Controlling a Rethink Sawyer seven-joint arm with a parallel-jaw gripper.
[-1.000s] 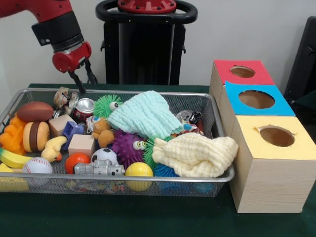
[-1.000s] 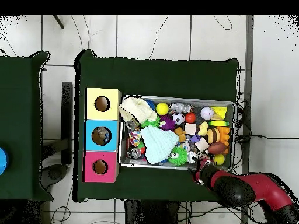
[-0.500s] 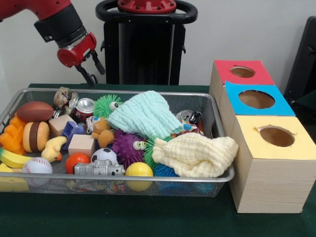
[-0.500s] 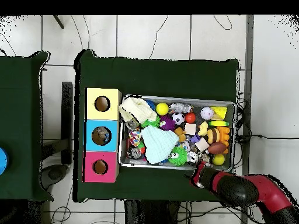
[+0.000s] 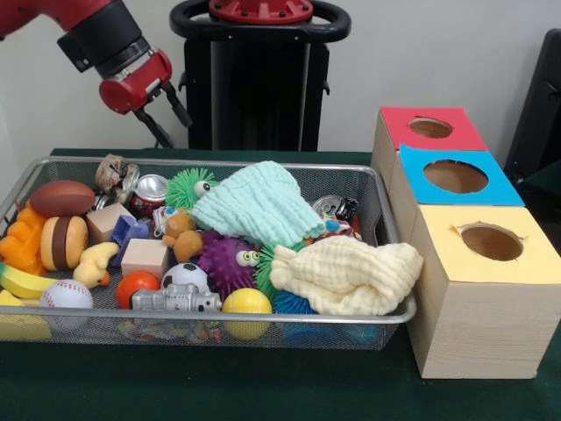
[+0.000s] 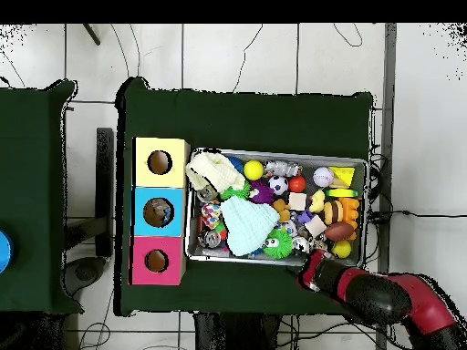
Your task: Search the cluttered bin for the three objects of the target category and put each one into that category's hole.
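above the wire bin (image 5: 289, 167), the gripper (image 5: 169, 112) has drawn slightly further up and toward the boxes than a moment ago; its jaws stand apart, holding nothing. inside the bin lie a mint cloth (image 5: 259, 203), a cream cloth (image 5: 346, 274), a crushed can (image 5: 150, 190), a purple spiky ball (image 5: 224, 261), a toy football (image 5: 61, 198) and a baseball (image 5: 66, 294). beside the bin stand the red box (image 5: 429, 128), blue box (image 5: 454, 177) and yellow box (image 5: 486, 263), each with a round hole, on the green tabletop (image 5: 263, 386).

arm: red, angled down from upper left | end effector (image 5: 171, 114): fingers spread, empty
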